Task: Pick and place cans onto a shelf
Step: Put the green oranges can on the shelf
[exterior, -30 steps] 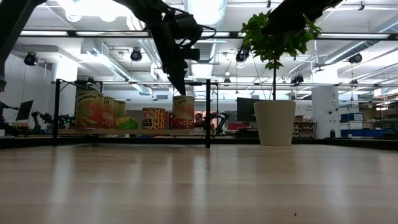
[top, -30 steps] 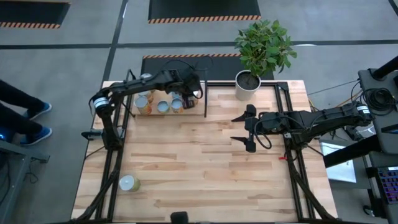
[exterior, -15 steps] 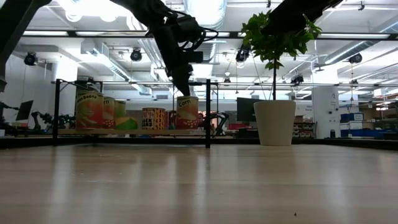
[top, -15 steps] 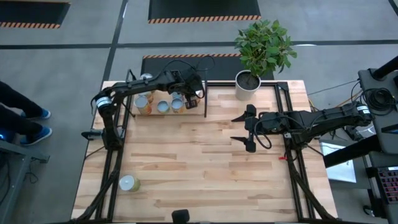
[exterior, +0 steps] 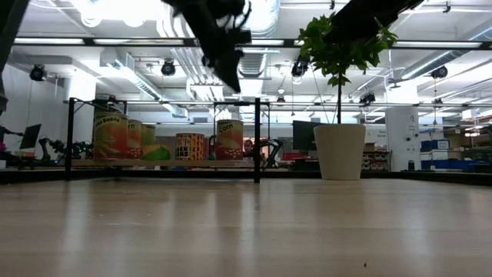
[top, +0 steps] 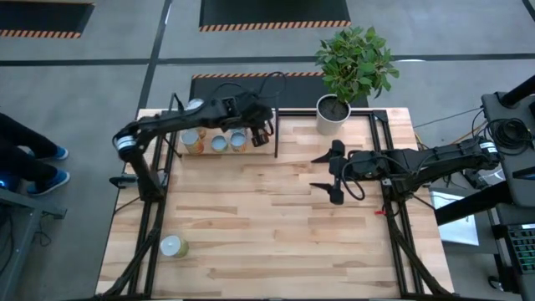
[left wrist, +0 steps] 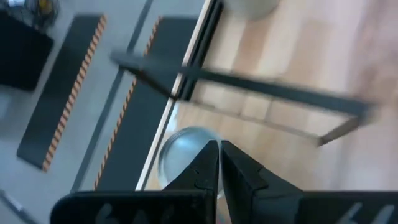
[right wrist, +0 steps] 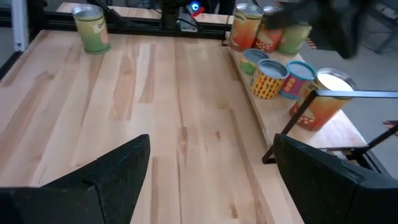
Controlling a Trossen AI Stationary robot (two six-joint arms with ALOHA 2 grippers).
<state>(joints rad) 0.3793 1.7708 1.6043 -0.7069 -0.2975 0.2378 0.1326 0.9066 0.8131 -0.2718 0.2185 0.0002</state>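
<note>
Wooden table (top: pixel 276 226), seen from above, with a black-framed shelf (top: pixel 266 150) at its far left corner. Cans on the shelf (top: pixel 219 144): a row along the shelf, silvery and blue-grey tops showing from above; from table height the labels read orange, green and yellow, the rightmost one (exterior: pixel 229 139) marked "Corn" and standing upright just left of the black divider post (exterior: pixel 257 140). One further can (top: pixel 173 246), pale-topped with a green label, stands alone at the near left of the table, well apart from the shelf. Left gripper (top: pixel 260 132): above the right end of the shelf row, raised clear of the can tops in the table-height view, fingers (left wrist: pixel 211 168) pressed together and holding nothing; its wrist camera looks down past them onto a silvery can top (left wrist: pixel 186 146) beside the shelf's black frame. Right gripper (top: pixel 331 176): over the right middle of the table, well apart from the shelf and from every can, jaws spread wide and empty, pointing left toward the shelf. White pot with a green plant (top: pixel 333 113): at the far edge of the table, right of the shelf. A person's legs and blue shoes (top: pixel 46 163) on the floor left of the table.
</note>
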